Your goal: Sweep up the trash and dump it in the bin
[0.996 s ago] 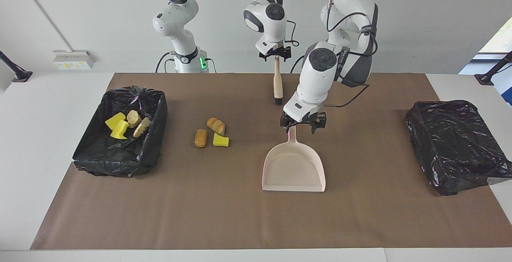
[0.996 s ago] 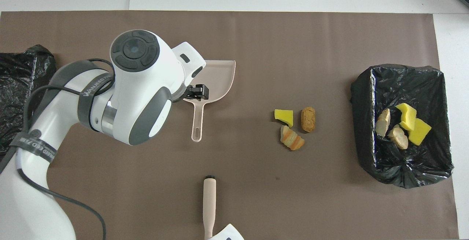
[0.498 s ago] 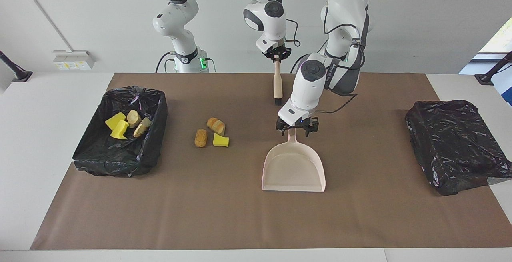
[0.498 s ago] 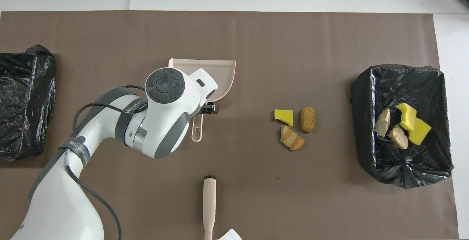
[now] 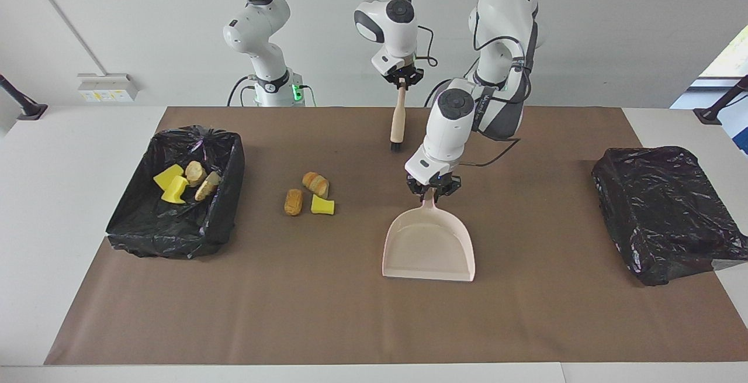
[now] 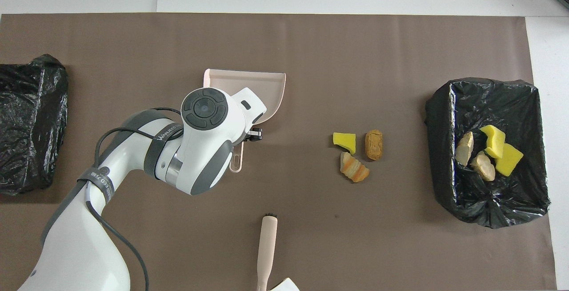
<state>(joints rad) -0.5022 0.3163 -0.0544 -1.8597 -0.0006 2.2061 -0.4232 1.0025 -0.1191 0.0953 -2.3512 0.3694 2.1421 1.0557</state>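
**A:** Why is the left gripper [image 5: 430, 191] so low, just right of centre in the facing view?

**B:** It has pinched narrow onto the handle of the pink dustpan [image 5: 428, 247], near where the handle joins the pan. The pan lies flat on the brown mat [image 5: 350, 324], its open lip toward the bottom of the frame.

**A:** And the right gripper [image 5: 402, 80]?

**B:** At upper centre, clamped on the top of the beige brush [image 5: 397, 120], bristles hanging down, ready to sweep, I'd judge.

**A:** Where's the trash?

**B:** Three loose scraps [image 5: 308, 194] sit left of centre on the mat; four more already lie in the black-lined bin [image 5: 225, 196] at the left. Another black bag [image 5: 666, 213] sits at the right.
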